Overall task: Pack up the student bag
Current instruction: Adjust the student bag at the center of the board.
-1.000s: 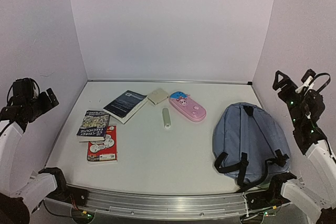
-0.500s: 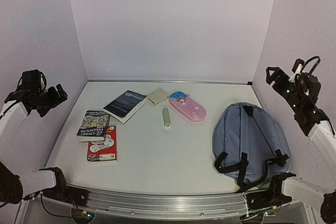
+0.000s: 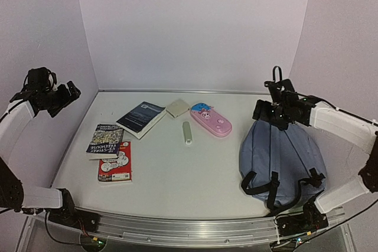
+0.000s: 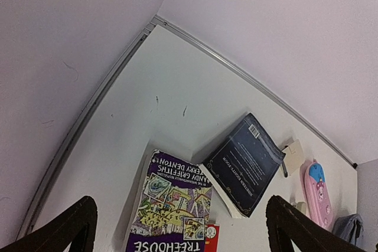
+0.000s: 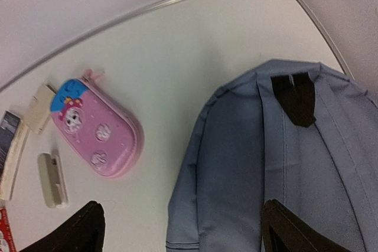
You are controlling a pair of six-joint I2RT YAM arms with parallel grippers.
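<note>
Student bag (image 3: 282, 157): on the right of the counter (image 3: 177, 187), near the front edge, lying flat. Its black straps face up and its carry loop is at the far end. It has not moved in the last second.
Red booklet (image 3: 116, 162): front left, with the Treehouse paperback (image 3: 105, 140) just beyond it; the two touch or overlap slightly.
Green-grey stick (image 3: 187, 132): mid-counter, lying alone.
Dark book (image 3: 140, 118): further back on the left, and the left wrist view shows one corner lying over the paperback.
Pink pencil case (image 3: 211, 120): behind the stick, well apart from the bag.
Beige pad (image 3: 178, 108): furthest back, between the dark book and the pencil case.
Right tool (image 3: 264, 112): has swung in from the right wall to hang over the bag's far end, fingers spread wide and holding nothing.
Left tool (image 3: 62, 95): has moved slightly along the left wall, above the books, fully spread and empty.
Meaning: nothing is packed yet. The right arm looks set to deal with the bag first, probably to open or steady it.
Right wrist view only: shows the carry loop and top seam up close, but no zip or opening is visible.
Top view only: shows the straps and buckles at the near end, and both arms together.
</note>
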